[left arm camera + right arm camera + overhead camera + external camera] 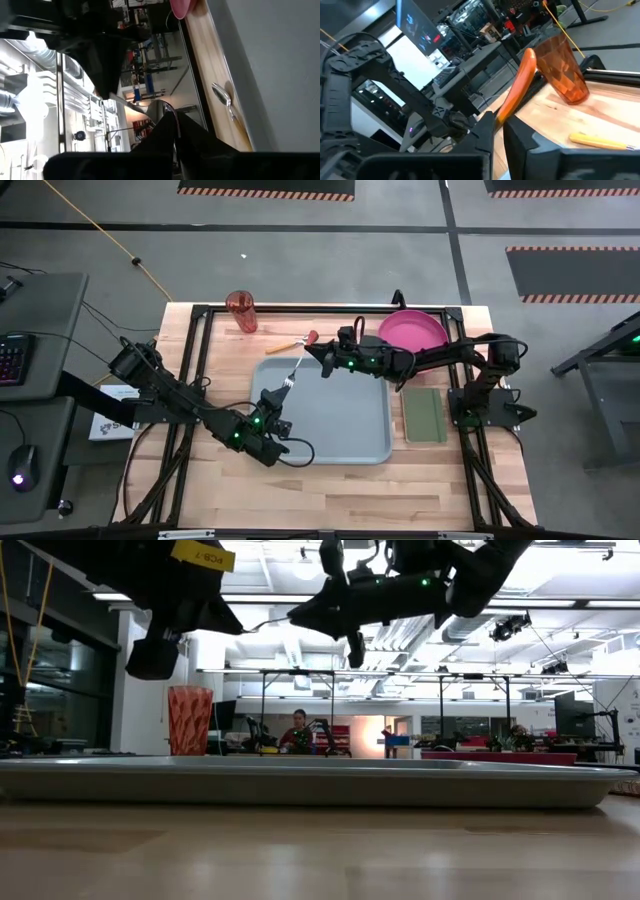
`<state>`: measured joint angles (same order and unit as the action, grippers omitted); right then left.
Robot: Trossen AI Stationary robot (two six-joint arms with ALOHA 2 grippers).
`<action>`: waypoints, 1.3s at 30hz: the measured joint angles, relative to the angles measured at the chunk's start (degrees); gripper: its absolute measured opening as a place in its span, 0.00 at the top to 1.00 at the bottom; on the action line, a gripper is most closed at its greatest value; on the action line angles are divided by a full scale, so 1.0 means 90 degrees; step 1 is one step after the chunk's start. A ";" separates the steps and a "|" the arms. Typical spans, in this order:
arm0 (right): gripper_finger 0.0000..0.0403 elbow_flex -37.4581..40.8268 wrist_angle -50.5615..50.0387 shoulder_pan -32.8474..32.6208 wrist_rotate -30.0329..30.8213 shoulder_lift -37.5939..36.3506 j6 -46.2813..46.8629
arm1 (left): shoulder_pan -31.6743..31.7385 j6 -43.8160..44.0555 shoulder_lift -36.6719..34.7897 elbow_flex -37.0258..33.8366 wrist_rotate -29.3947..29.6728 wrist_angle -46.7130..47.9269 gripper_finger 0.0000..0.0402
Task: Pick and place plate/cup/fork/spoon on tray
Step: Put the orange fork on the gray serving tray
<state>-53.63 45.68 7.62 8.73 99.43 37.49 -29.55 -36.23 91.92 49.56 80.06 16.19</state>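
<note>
A fork with an orange handle and metal tines hangs above the far left corner of the pale blue-grey tray. My right gripper is shut on its handle, and my left gripper is shut on its metal end. The red-orange cup stands upright on the table at the far left. The pink plate lies on the table beyond the tray's far right corner. A spoon with a yellow handle lies on the table beyond the tray's far edge. My left gripper pinches the fork's metal end between its two fingers, slanting in from the table's near left side. The fork is clear of the tray. My right gripper pinches the orange handle near its lower end between its two fingers, coming level from the table's right. The handle's free end sticks out beyond the fingers toward the table's far edge.
A dark-green rectangular pad lies on the table right of the tray. The tray's raised rim fills the low view's width. A black frame runs along the table's edges. A person sits in the room beyond the table.
</note>
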 joint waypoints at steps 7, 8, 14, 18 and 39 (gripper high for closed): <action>0.98 -0.0009 -0.0058 0.0285 -0.0665 -0.0085 -0.0189 | 0.0001 0.0090 -0.0037 -0.0002 -0.0001 0.0015 0.93; 0.99 -0.0009 -0.0120 0.0372 -0.0815 -0.0127 -0.0188 | 0.0003 0.0154 -0.0073 -0.0004 -0.0001 0.0017 0.91; 1.00 0.0001 -0.0779 0.0844 -0.1115 -0.0542 -0.0519 | 0.0002 0.0727 -0.0444 0.0000 -0.0085 0.0073 0.77; 1.00 0.0023 -0.1710 0.1062 -0.1123 -0.1065 -0.0999 | -0.0020 0.1046 -0.0718 0.0007 -0.0276 0.0112 0.66; 1.00 0.1016 -0.1069 -0.0752 0.1226 -0.1926 -0.3517 | 0.0218 0.2799 -0.4110 -0.3041 -0.2687 -0.5073 0.47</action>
<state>-44.49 36.05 0.85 19.76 82.09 5.84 -27.58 -11.04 54.93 22.19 55.87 -29.47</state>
